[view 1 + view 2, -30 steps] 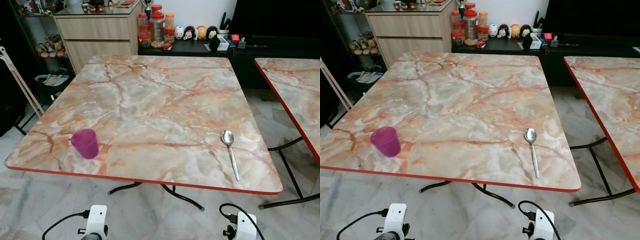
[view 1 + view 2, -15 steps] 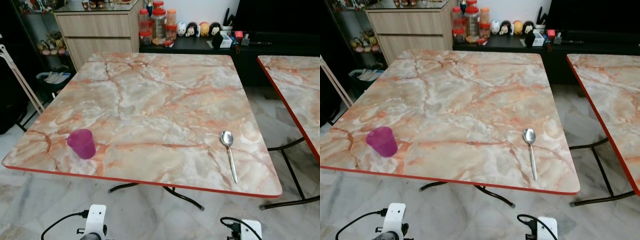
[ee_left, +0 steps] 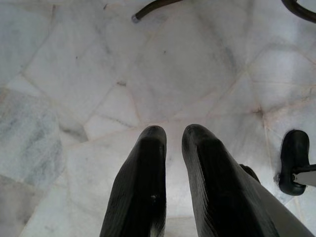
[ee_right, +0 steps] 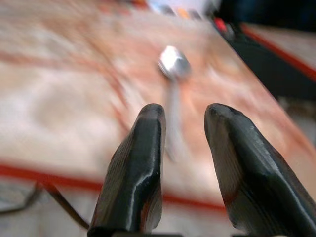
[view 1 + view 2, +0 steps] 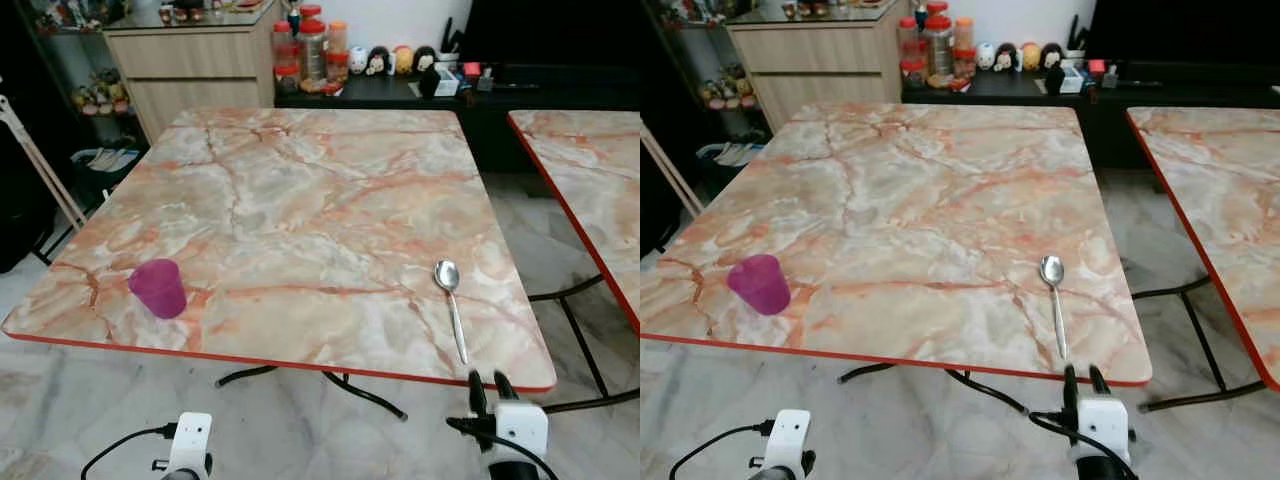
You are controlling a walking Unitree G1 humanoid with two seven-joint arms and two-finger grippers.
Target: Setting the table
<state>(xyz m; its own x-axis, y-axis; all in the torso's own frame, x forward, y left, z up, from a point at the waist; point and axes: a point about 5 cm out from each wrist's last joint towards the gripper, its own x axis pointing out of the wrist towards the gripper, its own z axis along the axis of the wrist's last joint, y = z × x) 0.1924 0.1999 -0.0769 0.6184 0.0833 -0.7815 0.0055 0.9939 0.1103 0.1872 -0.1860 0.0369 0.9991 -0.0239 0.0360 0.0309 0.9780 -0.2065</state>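
two marble-patterned tables stand in the room: the main table [image 5: 300, 200], square with rounded corners and a thin red rim, and a second table [image 5: 590, 170] of the same finish just off its right edge, a strip of floor between them. the top is glossy, cream and grey with orange veins. under it run dark curved metal legs [image 5: 360, 390] on a pale marble-tile floor [image 3: 163, 74].

a steel spoon [image 5: 450, 305] lies flat near the near right corner, bowl toward the far edge, handle pointing at the near edge. a translucent magenta cup [image 5: 158, 288], tapered and upright, stands near the near left corner, well apart from the spoon.

the right gripper [image 5: 490, 384] sits just below the near edge, in line with the spoon's handle; in its wrist view, which is blurred, the two black fingers [image 4: 136, 168] stand narrowly apart with nothing between them, aimed at the spoon. the left gripper [image 3: 174, 140] hangs low over the floor, its fingers almost together and empty.

beyond the far edge stand a wooden cabinet [image 5: 195, 65], red-lidded jars [image 5: 312, 50] and small round figurines [image 5: 390, 60] on a dark low shelf [image 5: 420, 92].
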